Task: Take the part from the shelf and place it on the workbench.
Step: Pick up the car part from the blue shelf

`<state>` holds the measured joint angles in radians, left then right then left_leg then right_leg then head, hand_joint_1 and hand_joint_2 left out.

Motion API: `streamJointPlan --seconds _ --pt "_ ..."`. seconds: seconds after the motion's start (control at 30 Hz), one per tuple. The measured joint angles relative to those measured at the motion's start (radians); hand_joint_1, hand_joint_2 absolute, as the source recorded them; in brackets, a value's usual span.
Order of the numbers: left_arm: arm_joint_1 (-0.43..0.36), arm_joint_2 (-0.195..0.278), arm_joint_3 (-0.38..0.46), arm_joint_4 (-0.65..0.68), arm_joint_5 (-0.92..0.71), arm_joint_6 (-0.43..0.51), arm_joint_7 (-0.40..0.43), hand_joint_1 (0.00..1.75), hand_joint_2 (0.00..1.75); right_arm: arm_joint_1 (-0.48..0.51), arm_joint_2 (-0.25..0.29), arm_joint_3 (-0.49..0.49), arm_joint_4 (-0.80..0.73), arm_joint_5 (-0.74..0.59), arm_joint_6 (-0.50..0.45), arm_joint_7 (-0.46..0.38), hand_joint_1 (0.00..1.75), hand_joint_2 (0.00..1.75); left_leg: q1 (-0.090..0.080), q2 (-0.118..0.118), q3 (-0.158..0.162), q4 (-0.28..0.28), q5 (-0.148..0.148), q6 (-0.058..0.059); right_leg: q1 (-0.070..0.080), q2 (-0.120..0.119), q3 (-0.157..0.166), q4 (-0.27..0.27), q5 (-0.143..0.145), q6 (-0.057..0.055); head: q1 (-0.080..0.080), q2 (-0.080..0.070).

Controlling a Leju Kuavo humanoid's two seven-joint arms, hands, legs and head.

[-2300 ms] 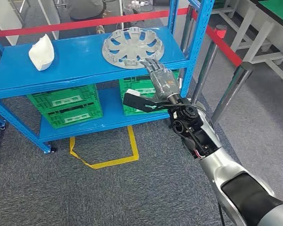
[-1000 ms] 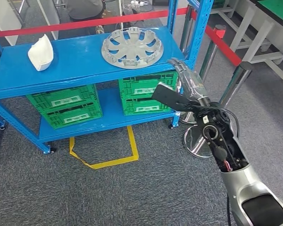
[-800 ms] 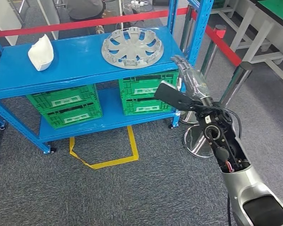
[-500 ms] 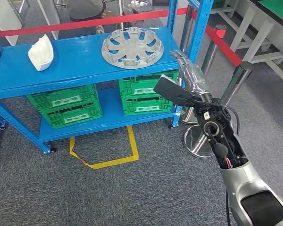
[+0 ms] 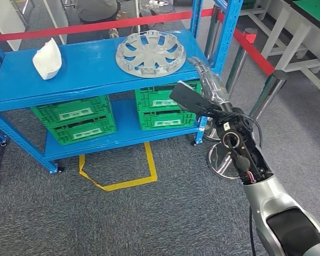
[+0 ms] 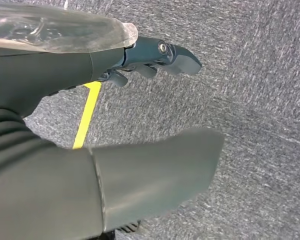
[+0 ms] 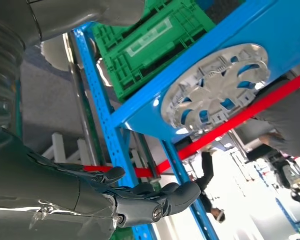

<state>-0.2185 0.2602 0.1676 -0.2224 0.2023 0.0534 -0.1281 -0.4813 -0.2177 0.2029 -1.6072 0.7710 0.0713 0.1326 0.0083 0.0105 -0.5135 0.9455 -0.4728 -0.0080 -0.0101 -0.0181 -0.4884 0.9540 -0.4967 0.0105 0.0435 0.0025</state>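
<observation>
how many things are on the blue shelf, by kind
Wheel cover, silver: 1, the wheel cover on the top level of the blue shelf.
White part: 1, the white part at the other end of the top level.
Green crates: 4, in two stacks of two on the lower level, the left stack and the right stack.
Total: 6
</observation>
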Motion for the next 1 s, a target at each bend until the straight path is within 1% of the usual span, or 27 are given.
streamJointPlan --seconds 0.2,0.57,0.8,0.9,1.0 --pt "-0.007 0.000 0.001 0.000 0.003 0.000 0.014 0.00 0.00 0.012 0.000 0.000 0.000 0.000 0.002 0.001 0.00 1.75 0.000 0.001 0.000 0.000 0.000 0.000 0.000 0.000 0.000 0.000 0.000 0.000 0.000 0.000" --pt "-0.007 0.000 0.003 0.000 0.011 0.000 0.014 0.00 0.00 0.008 0.000 0.000 0.004 0.001 0.003 -0.001 0.00 1.75 0.000 0.000 0.000 0.000 0.000 0.000 0.000 0.000 0.000 0.000 0.000 0.000 0.000 0.000" --pt "-0.007 0.001 0.005 0.000 0.009 0.001 0.014 0.00 0.00 0.008 0.000 -0.001 0.006 0.003 0.006 -0.001 0.00 1.75 -0.001 0.000 -0.003 0.006 -0.002 0.003 -0.006 0.000 -0.001 -0.001 0.000 0.001 0.000 0.000" --pt "-0.007 0.002 0.005 0.000 0.006 0.001 0.014 0.00 0.00 0.009 0.000 -0.001 0.006 0.002 0.009 -0.001 0.00 1.75 -0.003 0.000 -0.007 0.010 -0.004 0.006 -0.007 0.000 -0.002 -0.001 0.001 0.005 0.000 0.000" --pt "-0.007 0.003 0.005 0.000 0.004 0.002 0.015 0.00 0.00 0.009 0.000 -0.001 0.006 0.002 0.011 -0.001 0.00 1.75 -0.006 0.000 -0.010 0.009 -0.004 0.014 -0.009 0.000 -0.001 0.001 0.008 0.015 0.000 0.000"
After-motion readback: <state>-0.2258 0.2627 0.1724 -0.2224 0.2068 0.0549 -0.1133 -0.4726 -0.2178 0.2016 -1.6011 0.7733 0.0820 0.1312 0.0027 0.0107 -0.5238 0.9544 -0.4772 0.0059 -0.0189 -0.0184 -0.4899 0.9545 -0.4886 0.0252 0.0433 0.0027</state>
